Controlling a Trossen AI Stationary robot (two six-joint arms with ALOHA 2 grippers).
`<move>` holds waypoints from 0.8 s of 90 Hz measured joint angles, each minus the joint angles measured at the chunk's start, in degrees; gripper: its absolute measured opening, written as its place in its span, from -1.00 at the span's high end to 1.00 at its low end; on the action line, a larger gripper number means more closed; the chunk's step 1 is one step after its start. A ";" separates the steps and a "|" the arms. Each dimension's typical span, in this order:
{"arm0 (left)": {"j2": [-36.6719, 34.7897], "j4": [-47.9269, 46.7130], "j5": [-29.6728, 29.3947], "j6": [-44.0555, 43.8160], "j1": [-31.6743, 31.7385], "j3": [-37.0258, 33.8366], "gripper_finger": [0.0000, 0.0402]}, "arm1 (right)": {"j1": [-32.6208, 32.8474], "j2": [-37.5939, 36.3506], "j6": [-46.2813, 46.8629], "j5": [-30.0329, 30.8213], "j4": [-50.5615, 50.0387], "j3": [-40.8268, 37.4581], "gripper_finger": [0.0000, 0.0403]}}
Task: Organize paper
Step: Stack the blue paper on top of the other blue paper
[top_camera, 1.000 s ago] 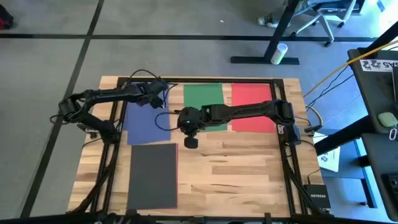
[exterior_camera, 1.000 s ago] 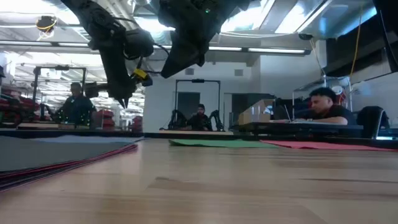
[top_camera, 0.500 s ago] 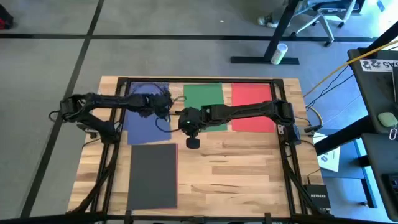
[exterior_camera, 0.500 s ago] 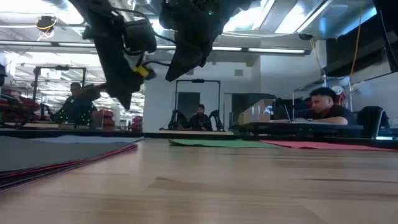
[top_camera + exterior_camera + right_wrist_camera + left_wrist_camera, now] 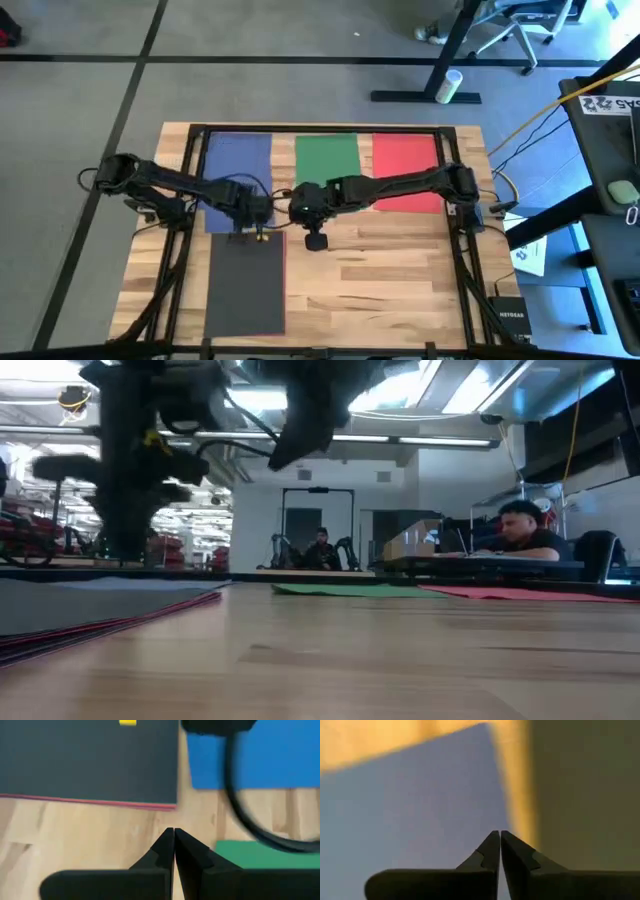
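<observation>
Left gripper [image 5: 258,228] and right gripper [image 5: 315,238]: both pinched closed, holding nothing.
Three single sheets, blue [image 5: 238,165], green [image 5: 327,158], red [image 5: 404,160]; one dark-topped stack [image 5: 245,282].

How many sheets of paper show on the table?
5: blue, green and red along the far edge; dark grey near-left, atop a red-edged sheet. More may hide beneath.

Light wooden table [image 5: 380,270] with blue sheet [image 5: 238,160], green sheet [image 5: 327,158], red sheet [image 5: 405,160] and dark grey stack [image 5: 245,285].

blue paper [image 5: 238,160], green paper [image 5: 327,156], red paper [image 5: 405,158], dark grey paper [image 5: 246,285]
</observation>
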 joint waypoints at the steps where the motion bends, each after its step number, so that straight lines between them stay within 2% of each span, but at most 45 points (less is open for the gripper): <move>1: 0.00 0.04 0.38 -1.42 -0.36 0.00 1.00 | 0.11 -0.15 0.05 0.14 -0.02 0.00 1.00; 18: 0.00 3.09 3.33 -25.27 -4.55 0.00 1.00 | 0.57 -2.31 1.82 4.05 -1.86 0.02 1.00; 34: 0.00 6.99 2.66 -40.43 -5.38 0.00 1.00 | 0.34 -3.40 5.23 8.90 -5.77 0.02 1.00; 53: 0.00 14.00 1.27 -45.23 -5.32 -1.08 1.00 | -0.74 -5.17 10.11 10.22 -6.12 -2.66 1.00; 72: 0.00 9.92 -1.47 -54.68 -4.27 -1.18 0.99 | -3.83 -11.75 15.53 8.57 -0.71 -14.42 1.00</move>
